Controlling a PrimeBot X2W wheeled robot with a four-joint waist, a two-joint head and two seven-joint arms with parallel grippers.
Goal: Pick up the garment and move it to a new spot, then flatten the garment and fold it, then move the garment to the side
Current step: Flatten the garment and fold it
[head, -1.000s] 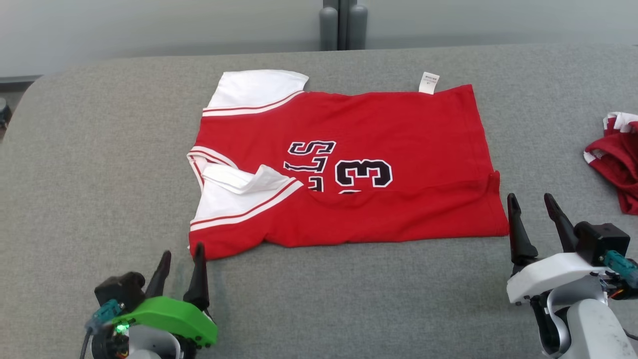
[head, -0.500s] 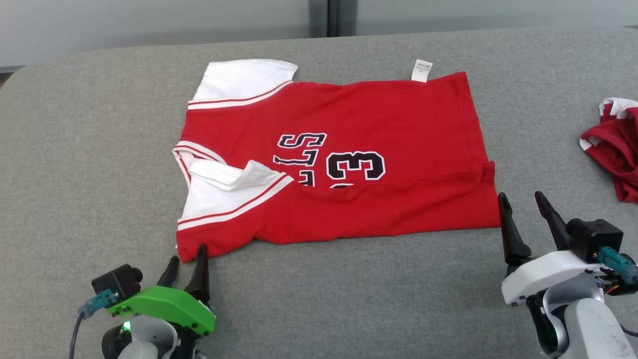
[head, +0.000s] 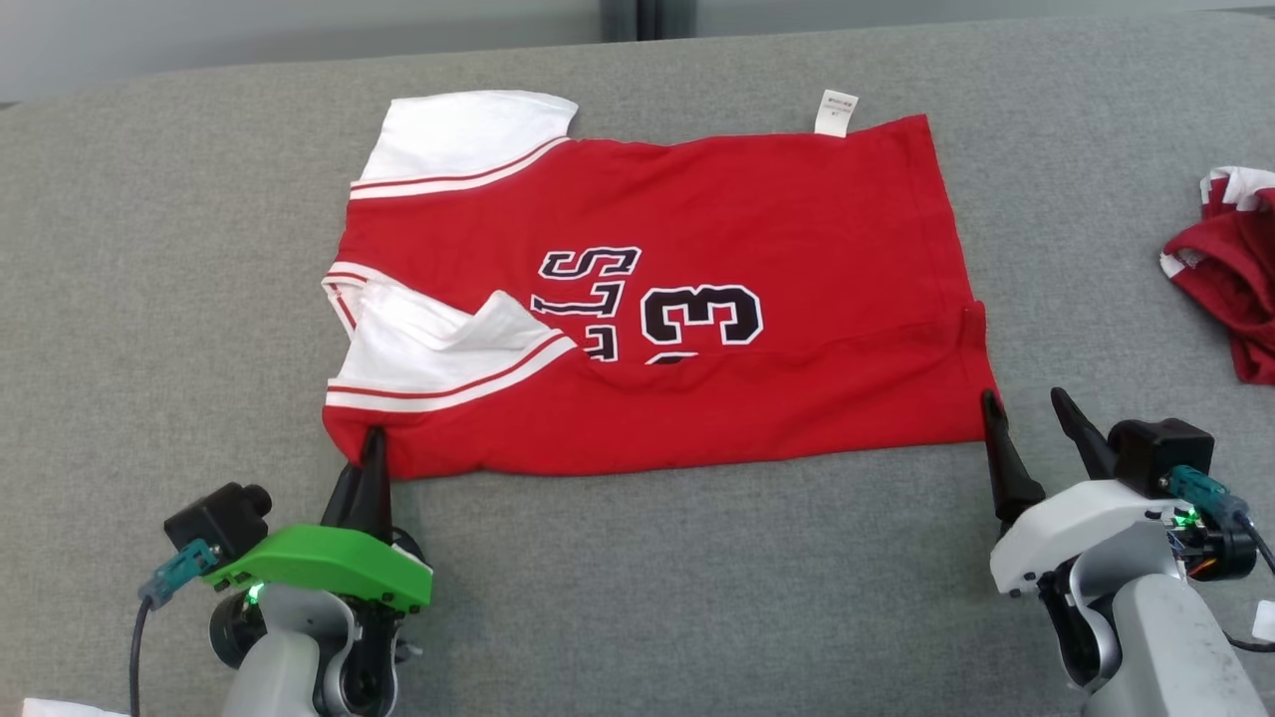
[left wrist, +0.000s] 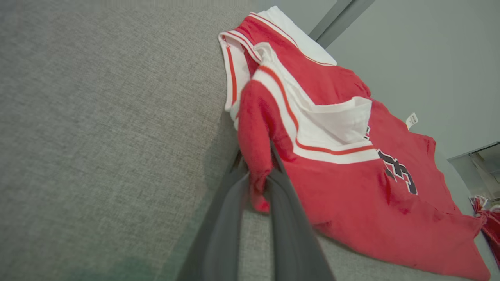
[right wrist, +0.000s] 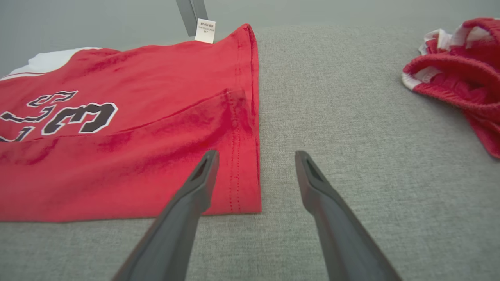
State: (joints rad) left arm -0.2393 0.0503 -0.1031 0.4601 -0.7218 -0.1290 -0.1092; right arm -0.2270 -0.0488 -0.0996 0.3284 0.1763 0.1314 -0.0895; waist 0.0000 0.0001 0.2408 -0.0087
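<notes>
Two corners: we read this as the fold step, w/ both near corners of the jersey being taken up.
Garment: the red jersey [head: 697, 299] lies spread near the middle of the grey table [head: 149, 299], its long side running along the table's near edge; one fold seems already made (the lower half of the lettering is tucked under a doubled layer).
Left gripper: the left gripper [head: 371, 453] has its fingers pressed together on the jersey's near-left corner; in the left wrist view that corner is bunched up and pinched between the dark fingers [left wrist: 289, 218].
Right gripper: the right gripper [head: 1026, 418] has its fingers spread apart, one over the hem at the near-right corner, the other over bare table just beside it; nothing held yet.
Next move: we judge the right side must straddle the hem and close on both layers, then both arms lift together & carry the near edge toward the table's far edge.
Risk: a one-layer pinch would likely drag the fold open.
Fabric: soft knit, limp, lightly wrinkled; stitched hem; white sleeves [head: 468, 134] w/ red stripes; black numerals outlined in white; a small white tag [head: 835, 112] sticks out at the far edge.
Table surface: coarse woven grey cloth, rounded corner at far left, prob. grippy.
Other: a crumpled red-and-white garment [head: 1230, 289] sits toward the table's right edge, well apart.
</notes>
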